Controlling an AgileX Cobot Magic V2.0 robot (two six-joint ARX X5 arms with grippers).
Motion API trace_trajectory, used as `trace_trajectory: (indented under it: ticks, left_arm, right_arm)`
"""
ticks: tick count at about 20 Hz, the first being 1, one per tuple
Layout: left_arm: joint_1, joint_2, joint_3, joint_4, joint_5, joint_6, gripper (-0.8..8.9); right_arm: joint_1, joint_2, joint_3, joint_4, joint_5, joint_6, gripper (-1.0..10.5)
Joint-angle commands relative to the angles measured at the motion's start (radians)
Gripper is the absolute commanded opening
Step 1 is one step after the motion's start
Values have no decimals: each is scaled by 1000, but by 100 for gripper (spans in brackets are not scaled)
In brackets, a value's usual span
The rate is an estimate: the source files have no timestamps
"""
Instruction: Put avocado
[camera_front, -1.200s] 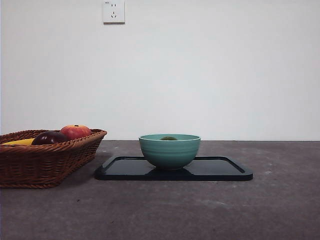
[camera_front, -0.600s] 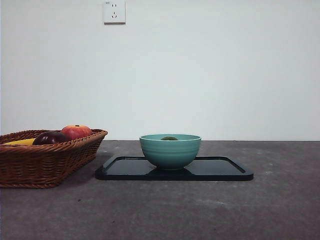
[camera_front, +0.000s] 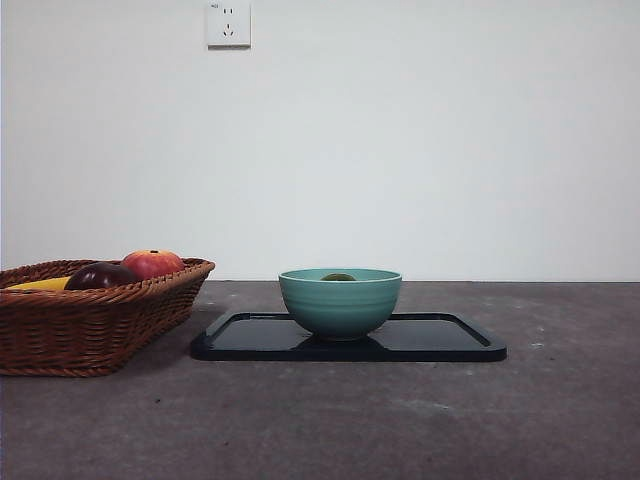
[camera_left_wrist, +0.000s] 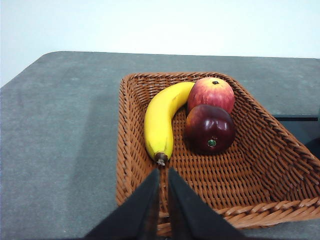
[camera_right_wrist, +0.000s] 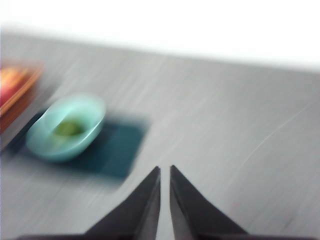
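Observation:
The avocado (camera_front: 338, 277) lies inside the teal bowl (camera_front: 340, 302); only its dark green top shows over the rim. The blurred right wrist view shows it as a green patch (camera_right_wrist: 68, 128) in the bowl (camera_right_wrist: 65, 127). The bowl stands on a black tray (camera_front: 440, 340). My right gripper (camera_right_wrist: 165, 172) is shut, high above the table and well away from the bowl. Above the near edge of the wicker basket (camera_left_wrist: 260, 165) hangs my left gripper (camera_left_wrist: 163, 175), shut and holding nothing. Neither arm shows in the front view.
The wicker basket (camera_front: 90, 325) at the left holds a banana (camera_left_wrist: 160, 120), a red-orange apple (camera_left_wrist: 211, 93) and a dark purple round fruit (camera_left_wrist: 210, 128). A wall socket (camera_front: 228, 22) is high on the white wall behind.

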Motion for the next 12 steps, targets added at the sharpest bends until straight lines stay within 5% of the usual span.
trace_trajectory:
  ticks: [1, 6, 12]
  left_arm:
    - [0, -2, -21, -9, -2, 11, 26]
    - [0, -2, -21, -9, -2, 11, 26]
    - [0, -2, -21, -9, -2, 11, 26]
  right_arm:
    - [-119, -44, -140, 202, -17, -105, 28]
    - [-348, -186, -514, 543, -189, -104, 28]
    - [-441, -286, -680, 631, -239, -100, 28]
